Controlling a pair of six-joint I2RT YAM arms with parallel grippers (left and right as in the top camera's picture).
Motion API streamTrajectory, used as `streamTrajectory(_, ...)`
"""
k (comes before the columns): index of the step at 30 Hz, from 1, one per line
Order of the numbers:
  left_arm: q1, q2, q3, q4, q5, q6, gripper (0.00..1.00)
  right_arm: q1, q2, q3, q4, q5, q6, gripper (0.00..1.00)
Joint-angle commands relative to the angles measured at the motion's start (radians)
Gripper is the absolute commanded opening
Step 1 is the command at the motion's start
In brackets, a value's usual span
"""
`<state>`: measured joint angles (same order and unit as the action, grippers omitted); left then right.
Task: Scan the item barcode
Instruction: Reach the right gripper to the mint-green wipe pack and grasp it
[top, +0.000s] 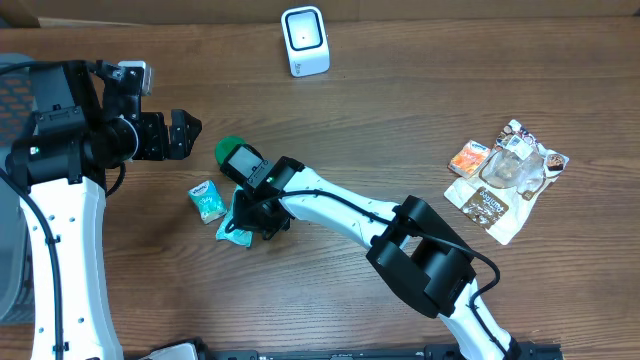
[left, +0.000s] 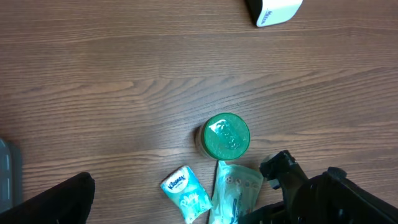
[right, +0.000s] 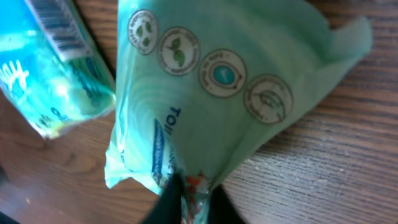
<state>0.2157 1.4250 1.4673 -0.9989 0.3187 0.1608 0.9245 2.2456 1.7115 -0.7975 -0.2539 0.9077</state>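
A mint-green pouch (right: 217, 93) with round icons lies on the wooden table, left of centre in the overhead view (top: 235, 228). My right gripper (right: 189, 190) is shut on the pouch's lower edge, and the dark fingers (right: 166, 205) pinch crumpled film. From overhead the right gripper (top: 255, 212) reaches in from the lower right. No barcode shows on the pouch. The white scanner (top: 305, 40) stands at the table's far edge. My left gripper (top: 185, 133) hovers open and empty up and to the left of the pouch.
A small Kleenex pack (top: 207, 199) lies just left of the pouch, with a barcode (right: 59, 25) on its end. A green-lidded can (left: 226, 135) stands just beyond the pouch. Several snack packets (top: 505, 175) lie at the right.
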Motion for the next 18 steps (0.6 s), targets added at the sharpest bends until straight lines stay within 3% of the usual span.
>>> streamTrajectory(1, -0.006, -0.005, 0.022, 0.003, 0.011, 0.016, 1.00, -0.012, 0.023, -0.005, -0.037, 0.031, -0.001, 0.04)
streamTrajectory(9, -0.006, -0.005, 0.022, 0.003, 0.011, 0.016, 1.00, -0.120, 0.009, 0.003, -0.235, 0.009, -0.317, 0.04)
streamTrajectory(11, -0.007, -0.005, 0.022, 0.003, 0.011, 0.016, 0.99, -0.165, 0.000, 0.003, -0.270, -0.045, -0.536, 0.04)
streamTrajectory(18, -0.006, -0.005, 0.022, 0.003, 0.011, 0.016, 1.00, -0.269, -0.013, 0.005, -0.361, -0.195, -1.034, 0.04)
